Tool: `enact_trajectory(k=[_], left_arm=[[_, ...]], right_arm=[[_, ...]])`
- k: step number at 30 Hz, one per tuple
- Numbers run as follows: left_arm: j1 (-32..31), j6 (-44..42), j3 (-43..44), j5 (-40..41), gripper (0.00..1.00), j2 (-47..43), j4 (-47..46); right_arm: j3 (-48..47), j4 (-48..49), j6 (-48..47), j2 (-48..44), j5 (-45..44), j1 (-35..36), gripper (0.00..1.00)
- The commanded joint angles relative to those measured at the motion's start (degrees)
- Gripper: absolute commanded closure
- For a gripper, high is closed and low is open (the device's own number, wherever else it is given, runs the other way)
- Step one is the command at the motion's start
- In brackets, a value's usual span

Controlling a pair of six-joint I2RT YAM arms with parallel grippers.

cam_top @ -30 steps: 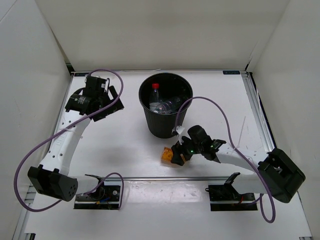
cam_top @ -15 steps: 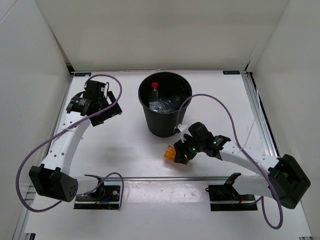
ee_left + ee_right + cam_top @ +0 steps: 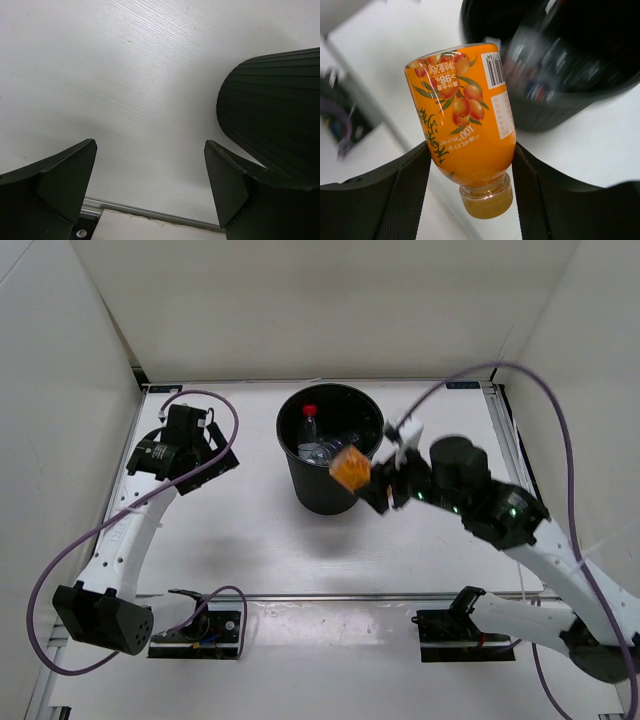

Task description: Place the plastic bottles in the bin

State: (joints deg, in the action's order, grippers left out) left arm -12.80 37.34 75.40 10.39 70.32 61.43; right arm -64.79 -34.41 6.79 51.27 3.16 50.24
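Grip matters here: my right tool pinches the squat orange juice bottle across its body, neck toward my wrist. It looks light, thin-walled and slick on the label, so I judge a gentle mid-body squeeze best. It hangs raised by the near rim of the black bin, which holds clear bottles. My left tool is spread, empty, above the desk.

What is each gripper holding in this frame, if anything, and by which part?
The right gripper clamps the orange bottle across its body, toward the cap end. The left gripper is open and holds nothing.
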Motion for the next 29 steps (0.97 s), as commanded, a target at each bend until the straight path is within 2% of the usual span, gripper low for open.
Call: enact_trajectory(k=[1,3,4,5,7,8,9,12,13,17,18,19,23,25,27,29], left_arm=[[0.2,1.2,-1.3,3.1,0.00,-3.0,0.8],[0.2,1.2,-1.3,3.1,0.00,-3.0,0.8],[0.2,1.2,-1.3,3.1,0.00,-3.0,0.8],[0.2,1.2,-1.3,3.1,0.00,-3.0,0.8],[0.2,1.2,-1.3,3.7,0.00,-3.5,1.3],[0.2,1.2,-0.7,4.2,0.00,-3.5,2.0],[0.2,1.2,-0.2,5.6,0.00,-3.5,2.6],[0.2,1.7,-0.2,9.5,0.00,-5.1,3.3],[0.2,2.2,-0.7,12.4,0.00,-6.3,4.0],[0.2,3.4,-3.6,19.4,0.00,-9.7,4.5],[0.2,4.0,-4.1,20.6,0.00,-9.7,5.1],[0.2,4.0,-4.1,23.3,0.00,-10.4,6.0],[0.2,5.9,-6.9,29.6,0.00,-10.9,7.2],[0.2,6.9,-7.7,32.1,0.00,-10.9,7.2],[0.2,10.4,-5.3,38.5,0.00,-10.9,10.4],[0.2,12.0,-5.3,44.4,0.00,-12.6,9.2]], right_arm=[[-15.7,-0.5,-5.0,13.4,-14.5,-0.2,0.90],[-27.2,-0.5,-8.0,20.0,-14.8,-2.5,0.90],[-30.4,-0.5,-8.0,25.9,-12.9,-3.4,0.86],[-33.7,-2.2,-8.0,28.9,-12.9,-5.0,0.66],[-43.8,-5.0,-5.1,36.9,-15.4,-6.1,0.34],[-44.8,-5.0,-3.8,38.0,-18.8,-6.1,0.10],[-44.8,-5.0,-2.8,38.0,-19.7,-6.1,0.00],[-43.8,-7.0,4.4,37.0,-24.1,-7.7,0.00],[-42.8,-10.3,6.4,36.0,-24.1,-9.5,0.00],[-35.9,-17.6,12.5,33.5,-13.3,-16.9,0.00],[-34.2,-18.1,13.0,32.4,-5.4,-18.5,0.00],[-31.6,-19.4,13.8,32.4,-2.2,-21.6,0.00],[-27.1,-18.9,15.4,27.8,6.1,-26.9,0.00],[-23.3,-16.2,15.4,23.0,4.7,-28.5,0.00],[-21.7,-13.9,15.4,19.3,2.0,-30.0,0.00],[-21.7,-15.3,13.8,19.2,-1.0,-32.4,0.00]])
